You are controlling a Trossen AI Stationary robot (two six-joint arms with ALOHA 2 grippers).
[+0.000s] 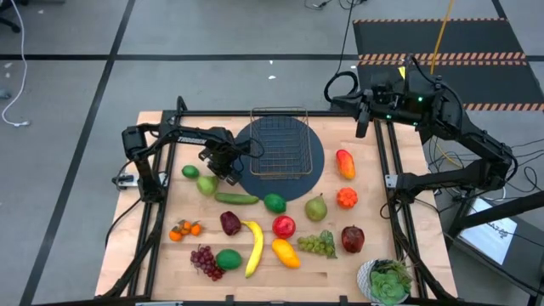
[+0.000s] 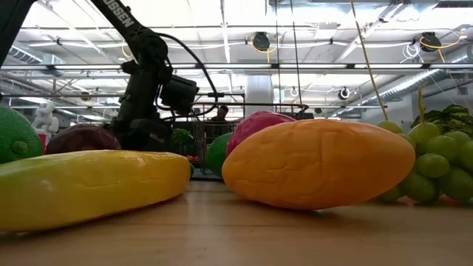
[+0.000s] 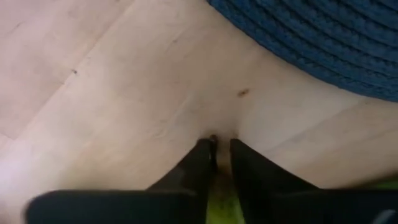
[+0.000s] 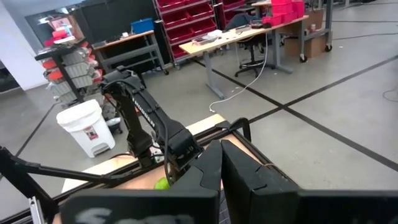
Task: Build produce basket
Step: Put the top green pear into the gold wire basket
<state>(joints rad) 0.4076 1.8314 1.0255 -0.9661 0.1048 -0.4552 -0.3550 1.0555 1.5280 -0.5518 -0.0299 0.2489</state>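
Basket (image 1: pixel 279 143) is empty as far as I can see, so this job has barely started. Going left to right from where I'm standing: the left gripper (image 1: pixel 228 163) is down low at the 9 o'clock edge of the round blue mat (image 1: pixel 293 183), just beside a pale green fruit (image 1: pixel 206 184). Something yellow-green shows right by it in the wrist view, but I honestly can't tell if it's clamped on anything or let go.

The basket sits on the mat around 12 o'clock on the table. All the produce looks to be out on the wood: cucumber (image 1: pixel 236 199), banana (image 1: pixel 253 246), purple grapes (image 1: pixel 204 260), a red apple (image 1: pixel 284 226), the mango (image 1: pixel 286 252), a green pear (image 1: pixel 316 206), green grapes (image 1: pixel 316 245), an orange (image 1: pixel 346 198).

Right gripper (image 1: pixel 364 119) is parked up at 1 o'clock past the table's back edge, clenched on nothing.

Pretty much every piece still has to go in.
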